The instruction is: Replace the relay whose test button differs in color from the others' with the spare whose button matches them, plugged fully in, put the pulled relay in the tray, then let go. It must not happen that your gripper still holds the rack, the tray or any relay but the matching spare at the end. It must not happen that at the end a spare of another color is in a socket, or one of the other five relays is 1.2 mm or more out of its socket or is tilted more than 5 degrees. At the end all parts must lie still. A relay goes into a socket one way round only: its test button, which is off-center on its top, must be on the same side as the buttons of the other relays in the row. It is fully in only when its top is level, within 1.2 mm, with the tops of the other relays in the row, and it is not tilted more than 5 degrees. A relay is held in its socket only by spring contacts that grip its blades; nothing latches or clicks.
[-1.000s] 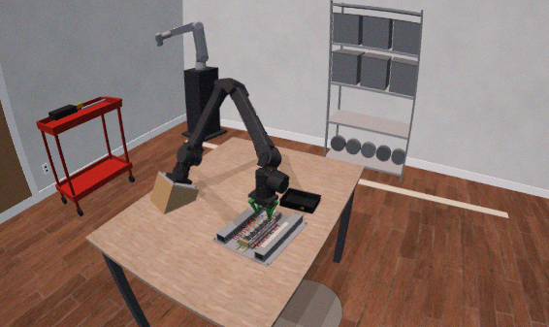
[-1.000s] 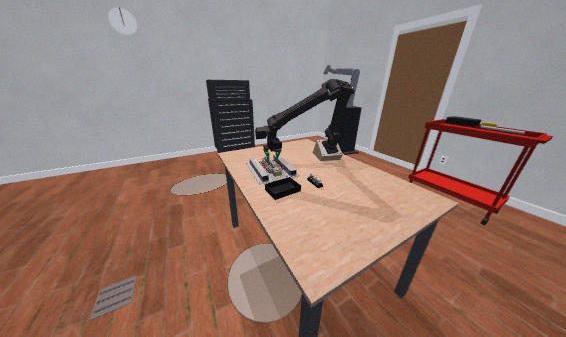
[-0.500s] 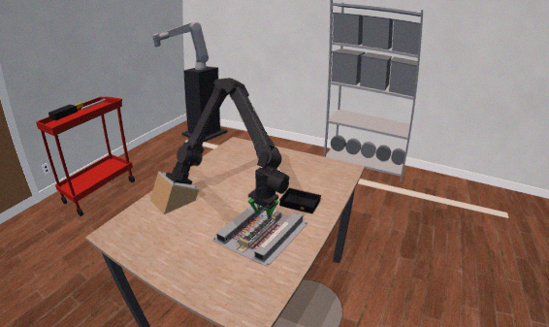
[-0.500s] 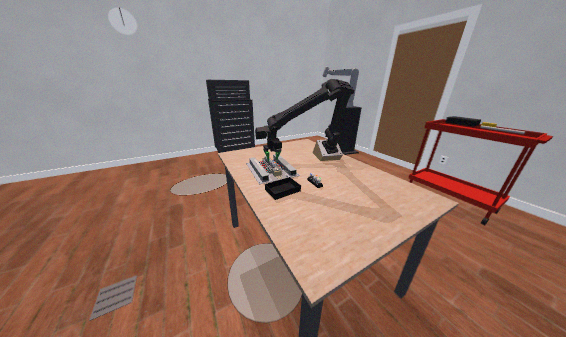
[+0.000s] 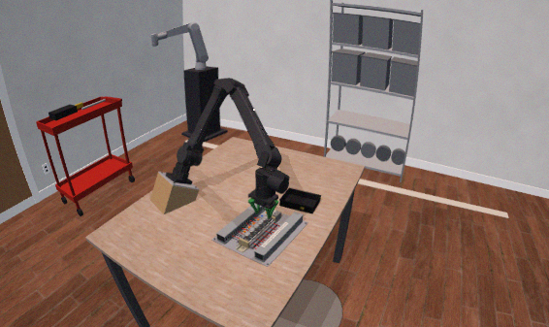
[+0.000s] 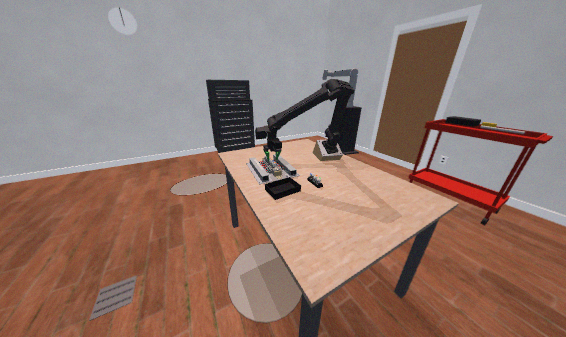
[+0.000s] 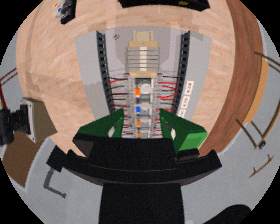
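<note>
The grey relay panel lies on the table, with a row of relays down its middle between two grey ducts. In the wrist view one relay shows an orange button and the one nearer me a blue button. My gripper is open, with its green fingers straddling the row just above the relays and nothing between them. It also shows in the top view. The spare holder lies at the top left of the wrist view.
The tray sits close to the panel's far right corner. The arm's tan base block stands at the table's left. The spare holder lies on the table beyond the tray. A red cart and a shelf stand off the table.
</note>
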Controlling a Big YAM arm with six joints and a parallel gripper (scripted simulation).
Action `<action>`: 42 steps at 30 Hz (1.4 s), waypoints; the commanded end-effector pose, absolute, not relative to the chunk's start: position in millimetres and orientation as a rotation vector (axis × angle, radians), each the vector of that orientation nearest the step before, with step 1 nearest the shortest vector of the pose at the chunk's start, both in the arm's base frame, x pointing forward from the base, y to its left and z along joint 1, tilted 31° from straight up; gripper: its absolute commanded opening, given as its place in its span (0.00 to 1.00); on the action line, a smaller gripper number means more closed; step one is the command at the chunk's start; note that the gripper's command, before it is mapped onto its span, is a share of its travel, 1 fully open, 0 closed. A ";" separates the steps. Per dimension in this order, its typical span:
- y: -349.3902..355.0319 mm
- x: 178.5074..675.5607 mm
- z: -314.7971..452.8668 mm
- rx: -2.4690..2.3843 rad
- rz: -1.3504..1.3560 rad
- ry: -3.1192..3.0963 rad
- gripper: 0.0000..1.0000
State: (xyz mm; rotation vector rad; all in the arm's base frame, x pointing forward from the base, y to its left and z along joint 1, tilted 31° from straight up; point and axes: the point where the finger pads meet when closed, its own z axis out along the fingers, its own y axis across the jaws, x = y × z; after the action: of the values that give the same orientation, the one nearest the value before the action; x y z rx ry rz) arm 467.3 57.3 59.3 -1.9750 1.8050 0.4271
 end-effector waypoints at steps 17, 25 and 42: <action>62.6 481.6 68.0 -1.976 0.392 1.785 0.59; 62.9 476.3 62.9 -1.977 0.408 1.793 0.59; 63.0 474.4 61.2 -1.978 0.414 1.796 0.59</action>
State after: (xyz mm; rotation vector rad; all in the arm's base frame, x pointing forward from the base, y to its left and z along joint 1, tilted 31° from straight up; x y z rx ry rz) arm 471.3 57.1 62.3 -1.9740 1.8001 0.4171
